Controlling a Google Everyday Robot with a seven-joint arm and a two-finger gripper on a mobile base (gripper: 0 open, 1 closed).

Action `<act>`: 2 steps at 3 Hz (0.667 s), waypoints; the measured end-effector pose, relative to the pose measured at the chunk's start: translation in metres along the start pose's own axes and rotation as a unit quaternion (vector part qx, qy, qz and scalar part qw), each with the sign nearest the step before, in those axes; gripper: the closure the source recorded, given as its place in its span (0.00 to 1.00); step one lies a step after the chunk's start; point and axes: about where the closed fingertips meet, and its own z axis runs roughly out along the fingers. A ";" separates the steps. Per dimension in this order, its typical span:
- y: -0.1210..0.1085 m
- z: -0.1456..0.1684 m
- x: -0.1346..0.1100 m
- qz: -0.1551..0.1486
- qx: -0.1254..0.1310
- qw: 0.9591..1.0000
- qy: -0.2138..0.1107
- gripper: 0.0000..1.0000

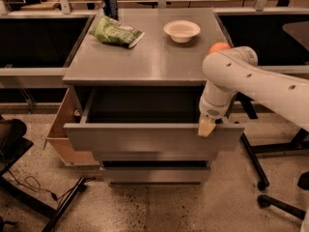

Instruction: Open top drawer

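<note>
The top drawer (145, 138) is pulled well out from under the grey cabinet top (145, 57). Its flat grey front panel faces me and its dark box is open above. My gripper (206, 126) hangs from the white arm (251, 79) at the right end of the drawer's front panel, its tan fingertips at the panel's top edge. Two shorter grey drawer fronts (154, 174) sit below, the lowest slightly open.
On the cabinet top lie a green bag (115, 31), a white bowl (182, 31) and a blue can (109, 4). A brown cardboard box (65, 139) stands at the cabinet's left. Chair legs and wheels (263, 185) are on the floor to the right, a dark stand (29, 197) at left.
</note>
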 end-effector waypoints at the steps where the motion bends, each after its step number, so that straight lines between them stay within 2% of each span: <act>1: 0.015 0.001 0.010 0.009 -0.007 1.000 0.000 1.00; 2: 0.017 -0.001 0.011 0.011 -0.009 1.000 0.000 1.00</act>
